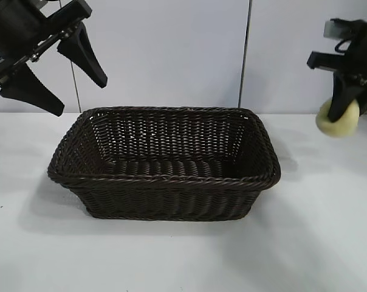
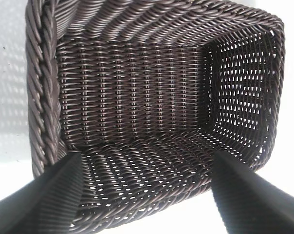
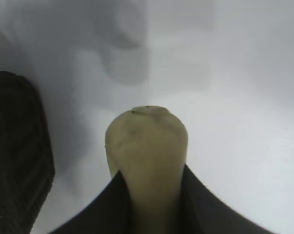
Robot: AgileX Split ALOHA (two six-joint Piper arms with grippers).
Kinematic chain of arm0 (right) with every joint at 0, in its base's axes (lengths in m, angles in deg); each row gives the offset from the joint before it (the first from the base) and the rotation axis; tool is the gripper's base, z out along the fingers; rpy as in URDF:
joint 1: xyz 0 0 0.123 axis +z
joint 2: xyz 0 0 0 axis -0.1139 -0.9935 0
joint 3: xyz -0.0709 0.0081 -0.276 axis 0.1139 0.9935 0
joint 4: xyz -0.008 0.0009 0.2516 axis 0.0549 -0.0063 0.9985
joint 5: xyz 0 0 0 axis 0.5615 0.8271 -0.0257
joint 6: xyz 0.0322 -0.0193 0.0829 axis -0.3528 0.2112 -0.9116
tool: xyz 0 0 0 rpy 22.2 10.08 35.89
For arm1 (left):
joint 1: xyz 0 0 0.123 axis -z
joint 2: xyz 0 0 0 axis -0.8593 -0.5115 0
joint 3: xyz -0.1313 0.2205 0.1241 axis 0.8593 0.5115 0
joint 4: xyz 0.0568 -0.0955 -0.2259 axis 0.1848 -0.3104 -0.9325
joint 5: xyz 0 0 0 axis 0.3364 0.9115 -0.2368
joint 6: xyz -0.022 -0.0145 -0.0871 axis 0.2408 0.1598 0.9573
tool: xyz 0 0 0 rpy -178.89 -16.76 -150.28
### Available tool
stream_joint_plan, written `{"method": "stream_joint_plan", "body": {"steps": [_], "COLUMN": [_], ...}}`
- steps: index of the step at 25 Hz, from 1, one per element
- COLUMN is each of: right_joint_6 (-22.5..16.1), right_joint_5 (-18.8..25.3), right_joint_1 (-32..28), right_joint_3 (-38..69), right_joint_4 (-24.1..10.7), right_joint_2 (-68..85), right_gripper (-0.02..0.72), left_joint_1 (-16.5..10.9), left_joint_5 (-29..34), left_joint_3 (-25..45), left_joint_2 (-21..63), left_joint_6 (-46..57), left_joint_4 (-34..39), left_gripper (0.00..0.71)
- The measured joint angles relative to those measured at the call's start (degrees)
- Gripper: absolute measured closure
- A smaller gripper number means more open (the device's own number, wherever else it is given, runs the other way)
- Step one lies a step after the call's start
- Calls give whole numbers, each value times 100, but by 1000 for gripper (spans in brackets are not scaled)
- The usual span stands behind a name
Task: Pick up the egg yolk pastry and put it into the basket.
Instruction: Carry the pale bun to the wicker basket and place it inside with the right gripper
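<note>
The dark woven basket (image 1: pixel 165 164) stands in the middle of the white table, with nothing inside it. My right gripper (image 1: pixel 344 109) is at the far right, raised above the table, shut on the pale yellow egg yolk pastry (image 1: pixel 336 120). In the right wrist view the pastry (image 3: pixel 147 151) is squeezed between the two black fingers, and the basket's corner (image 3: pixel 15 146) shows off to one side. My left gripper (image 1: pixel 65 76) hangs open and empty above the basket's far left corner; its wrist view looks down into the basket (image 2: pixel 137 112).
A white table (image 1: pixel 183 255) and a pale wall with a dark vertical seam (image 1: pixel 245 55) behind the basket. Nothing else stands on the table.
</note>
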Motion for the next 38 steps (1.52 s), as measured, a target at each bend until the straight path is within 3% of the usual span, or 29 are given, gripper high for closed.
{"method": "stream_joint_plan", "body": {"steps": [10,14,27,38], "right_joint_6": [110,110,0,-145], "right_joint_5": [125,125,119,-258], "right_joint_1": [0,179,1619,2365], "right_joint_3": [0,0,0,0], "right_joint_4": [659,638,597,603], "right_joint_2": [-2,-2,-2,-16], "right_gripper": [547,547,547,547], "left_joint_1": [0,0,0,0], "left_joint_5": [42,42,103,103], "left_joint_3": [0,0,0,0], "left_joint_2": [0,0,0,0], "left_joint_6": [0,-11,-30,-36], "left_joint_4": [0,0,0,0], "left_gripper": [175,175,175,175]}}
